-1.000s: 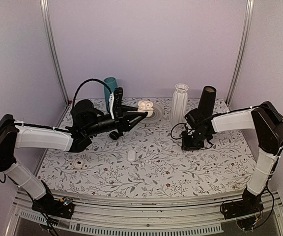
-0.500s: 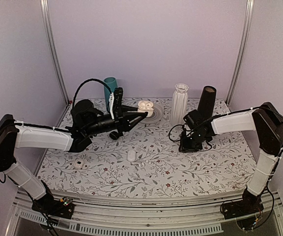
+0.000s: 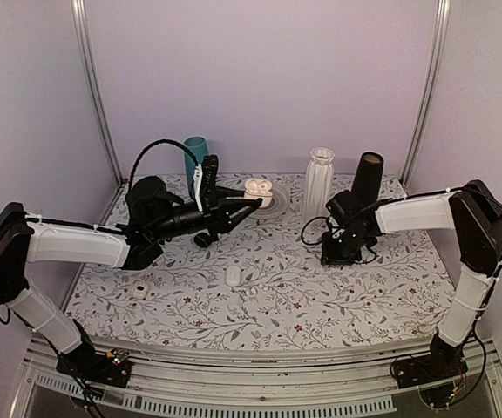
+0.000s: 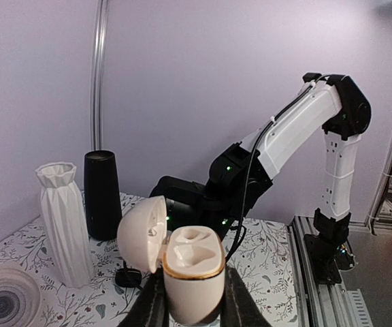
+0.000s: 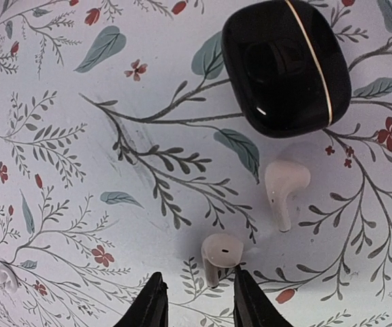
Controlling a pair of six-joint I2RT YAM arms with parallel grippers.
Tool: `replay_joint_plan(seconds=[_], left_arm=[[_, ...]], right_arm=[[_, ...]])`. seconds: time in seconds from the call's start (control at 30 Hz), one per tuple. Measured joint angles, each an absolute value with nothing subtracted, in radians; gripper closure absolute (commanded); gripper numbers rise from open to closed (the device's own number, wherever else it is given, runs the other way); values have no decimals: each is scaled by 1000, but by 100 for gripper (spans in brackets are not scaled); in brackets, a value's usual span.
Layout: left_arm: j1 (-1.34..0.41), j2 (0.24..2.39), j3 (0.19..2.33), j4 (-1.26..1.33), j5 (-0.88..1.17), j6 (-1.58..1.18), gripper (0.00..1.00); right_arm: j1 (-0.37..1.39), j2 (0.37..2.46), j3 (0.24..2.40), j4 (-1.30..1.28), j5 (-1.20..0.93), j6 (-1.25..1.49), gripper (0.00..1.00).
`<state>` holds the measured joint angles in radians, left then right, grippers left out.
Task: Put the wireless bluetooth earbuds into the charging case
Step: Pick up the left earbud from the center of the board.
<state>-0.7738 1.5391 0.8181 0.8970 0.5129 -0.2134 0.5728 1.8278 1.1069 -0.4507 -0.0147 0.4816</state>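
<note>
1. The left gripper (image 4: 192, 303) is clamped on a glossy white pebble-shaped charging case (image 4: 192, 269). It holds the case upright above the middle of the table, with the hinged lid swung open to one side and both moulded sockets showing.
2. The right gripper (image 5: 197, 303) points down at the floral-patterned table (image 5: 80, 170) just right of its centre, with its fingers parted.
3. A small white stemmed earbud (image 5: 220, 255) lies flat on the table between those fingertips. It is close to one finger, with a clear gap to the other.
4. A second white stemmed earbud (image 5: 283, 187) lies just beside the first, outside the fingers. It is near a closed glossy black charging case with a gold seam (image 5: 284, 65).
5. A tall white ribbed vase (image 3: 318, 183) and a matte black cylindrical vase (image 3: 366, 178) stand along the table's far edge, behind the right gripper.
</note>
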Motion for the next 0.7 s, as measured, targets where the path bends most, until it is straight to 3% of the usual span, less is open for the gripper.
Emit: replay_joint_plan(seconds=[0.7], left_arm=[[-772,1538,818,891,513,-212,100]], right_arm=[[569,1888,1165,-465,46,474,67]])
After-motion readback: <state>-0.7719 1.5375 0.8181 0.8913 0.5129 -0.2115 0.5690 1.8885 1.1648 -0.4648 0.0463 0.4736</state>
